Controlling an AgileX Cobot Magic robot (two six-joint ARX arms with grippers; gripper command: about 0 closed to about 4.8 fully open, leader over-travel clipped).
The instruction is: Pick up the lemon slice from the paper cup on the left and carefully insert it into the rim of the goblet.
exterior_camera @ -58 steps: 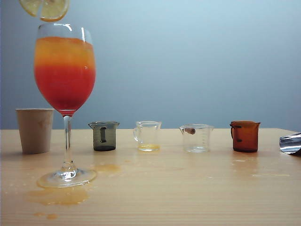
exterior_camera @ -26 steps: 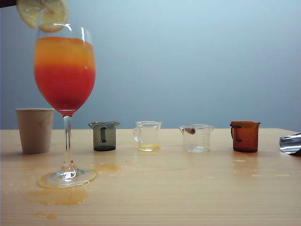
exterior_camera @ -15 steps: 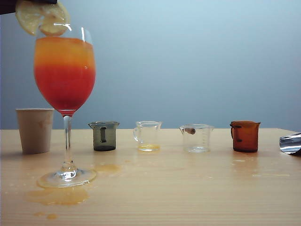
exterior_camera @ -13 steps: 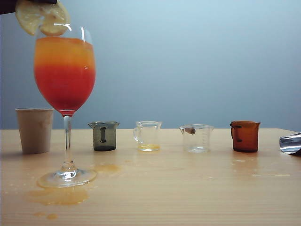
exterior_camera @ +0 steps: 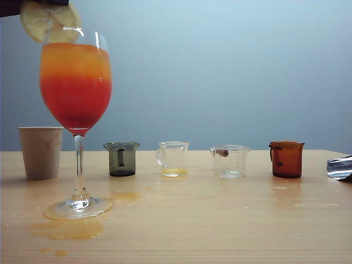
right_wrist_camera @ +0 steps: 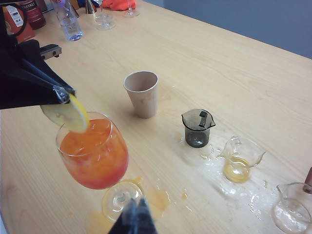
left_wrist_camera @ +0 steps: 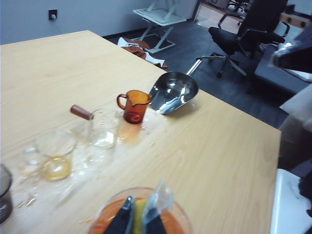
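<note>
Left gripper (right_wrist_camera: 61, 93): you are seeing it hovering over the goblet (exterior_camera: 76, 110), its fingers (left_wrist_camera: 124, 219) clamped on the lemon slice (right_wrist_camera: 66, 114). The slice is hanging below the fingertips, pinched at its upper edge, its lower edge sitting at the goblet's near rim over the orange drink; whether it is touching the glass, you cannot tell.

Right gripper (right_wrist_camera: 135, 220): it is hanging above the desk (exterior_camera: 220, 220) near the goblet's foot, fingers together, holding nothing.

Paper cup (exterior_camera: 40, 152): it is standing upright on the desk beside the goblet's stem, well below the slice.

Small jugs: you are looking at a grey one (exterior_camera: 121, 158), two clear ones (exterior_camera: 173, 158) and an amber one (exterior_camera: 286, 159), standing in a row.

Orange puddle (exterior_camera: 69, 228): it is lying around the goblet's foot.
</note>
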